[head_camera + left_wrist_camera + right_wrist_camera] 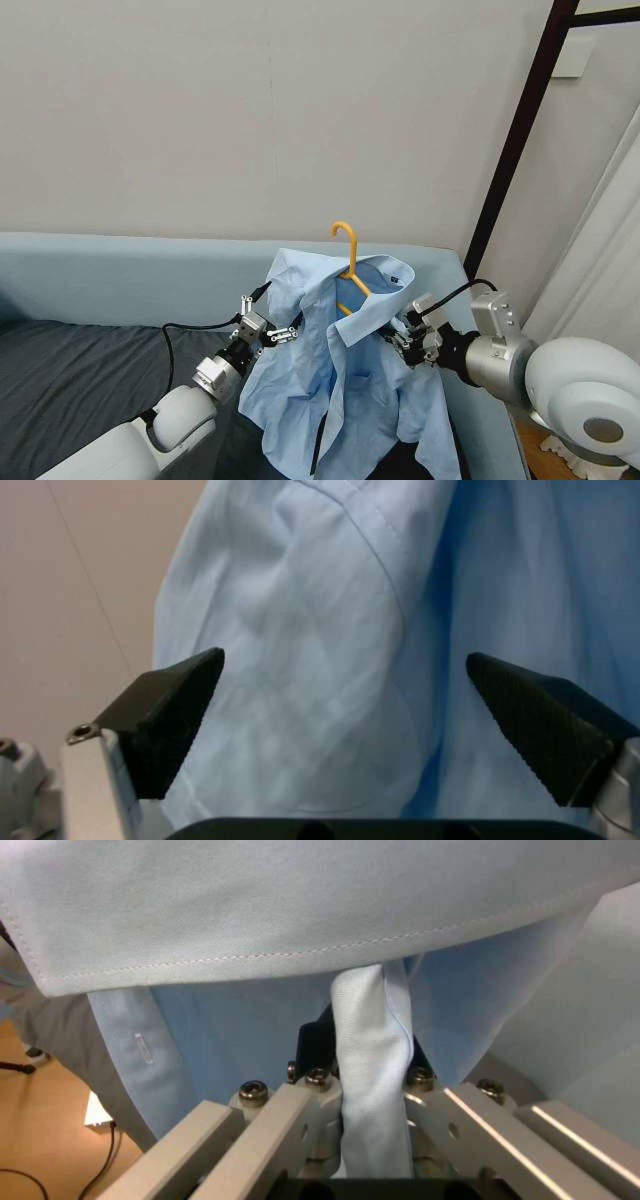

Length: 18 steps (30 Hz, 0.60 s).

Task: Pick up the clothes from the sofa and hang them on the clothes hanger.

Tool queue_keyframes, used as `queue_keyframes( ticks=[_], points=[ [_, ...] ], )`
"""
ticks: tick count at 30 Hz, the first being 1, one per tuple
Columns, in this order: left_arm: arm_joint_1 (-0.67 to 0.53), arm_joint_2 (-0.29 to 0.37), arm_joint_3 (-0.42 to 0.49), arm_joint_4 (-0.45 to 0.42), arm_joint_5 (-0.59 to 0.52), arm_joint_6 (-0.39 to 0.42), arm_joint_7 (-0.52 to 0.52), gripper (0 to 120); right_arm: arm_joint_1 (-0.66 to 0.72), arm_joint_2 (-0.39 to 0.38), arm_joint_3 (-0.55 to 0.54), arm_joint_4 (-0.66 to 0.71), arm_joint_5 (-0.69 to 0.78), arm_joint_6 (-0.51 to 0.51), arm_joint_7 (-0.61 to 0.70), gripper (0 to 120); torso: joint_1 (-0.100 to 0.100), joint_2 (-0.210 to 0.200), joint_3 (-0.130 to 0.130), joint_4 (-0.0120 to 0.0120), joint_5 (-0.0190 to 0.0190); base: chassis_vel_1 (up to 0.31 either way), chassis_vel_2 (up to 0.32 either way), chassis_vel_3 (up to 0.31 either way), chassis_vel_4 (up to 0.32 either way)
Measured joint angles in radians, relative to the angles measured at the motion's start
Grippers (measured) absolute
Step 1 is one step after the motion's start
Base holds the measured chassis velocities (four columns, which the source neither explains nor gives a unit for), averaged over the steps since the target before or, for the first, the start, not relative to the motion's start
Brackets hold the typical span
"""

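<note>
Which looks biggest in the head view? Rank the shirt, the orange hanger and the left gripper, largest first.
1. shirt, by far.
2 and 3. orange hanger and left gripper: alike; the shirt hides most of the hanger, so unranked.

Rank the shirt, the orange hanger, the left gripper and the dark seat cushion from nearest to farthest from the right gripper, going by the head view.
1. shirt: a fold is pinched in the right gripper itself.
2. orange hanger: just above, toward the robot's left.
3. left gripper: at the shirt's opposite edge.
4. dark seat cushion: far to the left.
</note>
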Motion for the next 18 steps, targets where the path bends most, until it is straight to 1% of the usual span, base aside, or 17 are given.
queue_keyframes(
  ticks=[2,3,5,6,10,11,16,17,18],
  points=[
    [-0.013,-0.006,0.009,0.009,0.0,0.001,-0.006,81,0.001,-0.004,0.0,0.002,0.002,0.0,0.0,2,0.0,0.0,0.0,-0.0001,0.0,0.0,0.0,0.0,0.0],
    [-0.015,-0.006,0.01,0.011,0.0,0.0,-0.009,79,0.0,-0.004,0.0,0.003,0.003,0.0,0.0,2,0.0,0.0,0.0,0.0,0.0,0.0,0.0,0.0,0.0],
    [-0.017,-0.005,0.009,0.015,-0.001,-0.005,-0.013,69,-0.007,-0.004,0.0,0.003,0.001,0.0,0.0,2,0.0,0.0,0.0,0.0,0.0001,0.0,0.0,0.0,0.0],
    [-0.017,-0.005,0.009,0.015,-0.001,-0.005,-0.013,69,-0.007,-0.004,0.0,0.003,0.001,0.0,0.0,2,0.0,0.0,0.0,0.0,0.0001,0.0,0.0,0.0,0.0],
    [-0.012,-0.002,0.0,0.015,-0.003,-0.011,-0.013,51,-0.015,0.003,-0.001,-0.003,-0.006,0.0,-0.002,2,0.0,0.0,0.0,0.0001,0.0,0.0,0.0,0.0,0.0],
    [-0.012,-0.002,0.0,0.015,-0.003,-0.011,-0.013,51,-0.015,0.003,-0.001,-0.003,-0.006,0.0,-0.002,2,0.0,0.0,0.0,0.0001,0.0,0.0,0.0,0.0,0.0],
    [-0.001,0.005,-0.008,0.011,0.002,-0.011,-0.017,29,-0.016,0.008,-0.006,-0.009,-0.012,-0.001,-0.003,2,0.0,0.0,0.0,0.0001,0.0,0.0,0.0,0.0,0.0],
    [-0.001,0.005,-0.008,0.011,0.002,-0.011,-0.017,29,-0.016,0.008,-0.006,-0.009,-0.012,-0.001,-0.003,2,0.0,0.0,0.0,0.0001,0.0,0.0,0.0,0.0,0.0],
    [-0.001,0.006,-0.008,0.011,0.005,-0.011,-0.019,26,-0.018,0.008,-0.007,-0.011,-0.014,-0.001,-0.004,2,0.0,0.0,0.0,0.0001,0.0,0.0,0.0,0.0,0.0]
  ],
)
